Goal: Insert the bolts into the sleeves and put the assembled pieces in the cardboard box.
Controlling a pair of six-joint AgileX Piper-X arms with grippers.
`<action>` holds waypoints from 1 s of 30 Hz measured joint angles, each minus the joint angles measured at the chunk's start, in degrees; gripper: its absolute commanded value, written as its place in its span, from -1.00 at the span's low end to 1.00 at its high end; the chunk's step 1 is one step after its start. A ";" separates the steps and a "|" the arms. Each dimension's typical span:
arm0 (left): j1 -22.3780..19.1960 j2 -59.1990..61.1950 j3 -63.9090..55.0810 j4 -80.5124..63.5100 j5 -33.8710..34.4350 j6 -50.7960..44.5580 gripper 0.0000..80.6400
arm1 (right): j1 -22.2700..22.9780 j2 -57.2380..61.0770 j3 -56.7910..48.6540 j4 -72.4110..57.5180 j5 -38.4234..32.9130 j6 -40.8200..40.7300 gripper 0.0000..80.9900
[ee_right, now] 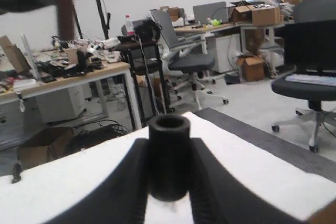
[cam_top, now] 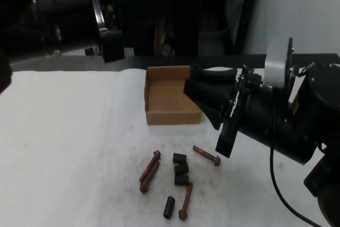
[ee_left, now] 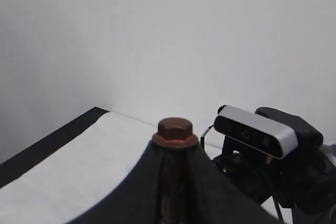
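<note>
1. The left jaws are clamped on a bolt (ee_left: 175,132). Its shank is pinched between the two dark fingers (ee_left: 137,182), and its rust-brown hex head and flange stand clear just past the fingertips.
2. Beyond that bolt head, the left wrist view shows the other arm's wrist camera (ee_left: 249,129), facing this way.
3. The right jaws are closed on a black sleeve (ee_right: 168,150). It stands upright between the right fingers (ee_right: 131,182), with its open bore end poking out beyond the tips.
4. In the high view the right arm (cam_top: 276,115) takes up the right of the frame. Its jaws reach to the centre and overlap the right-hand wall of the cardboard box (cam_top: 172,116). Whether they touch it cannot be told.
5. The cardboard box sits open side up at upper centre on the white-covered desk (cam_top: 64,147).
6. Loose parts lie in the lower centre of the frame, below the box and apart from both jaws:
   - a pair of bolts (cam_top: 150,169) lies side by side
   - a single bolt (cam_top: 206,155) lies to their right, near the right arm
   - a lowest bolt (cam_top: 186,200) lies nearer the bottom edge
7. Three sleeves (cam_top: 181,169) are bunched in a short column between the pair and the single bolt. A fourth sleeve (cam_top: 169,207) lies just beside the lowest bolt.
</note>
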 measured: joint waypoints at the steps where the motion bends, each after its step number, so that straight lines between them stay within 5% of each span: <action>1: 0.00 0.11 0.00 -0.44 0.25 0.74 -1.00 | 0.00 0.12 0.00 -1.15 -1.02 0.53 -0.98; 10: 0.00 0.09 0.08 -4.48 3.10 3.08 -1.00 | 0.00 0.10 -3.34 -3.93 -10.37 8.15 -0.98; 15: 0.00 0.09 0.08 -7.16 6.10 2.38 -1.00 | 0.00 0.10 -8.76 8.91 -13.76 7.78 -0.98; 21: 0.00 0.09 0.08 -7.66 9.48 2.28 -1.00 | 0.00 0.10 -11.36 15.34 -13.99 -4.41 -0.98; 25: 0.00 0.09 0.08 -9.73 11.15 2.07 -1.00 | 0.00 0.10 -11.35 15.49 -10.36 -21.73 -0.98; 30: 0.00 0.09 0.08 -11.64 11.24 2.07 -1.00 | 0.00 0.10 -11.35 15.59 -8.58 -27.42 -0.98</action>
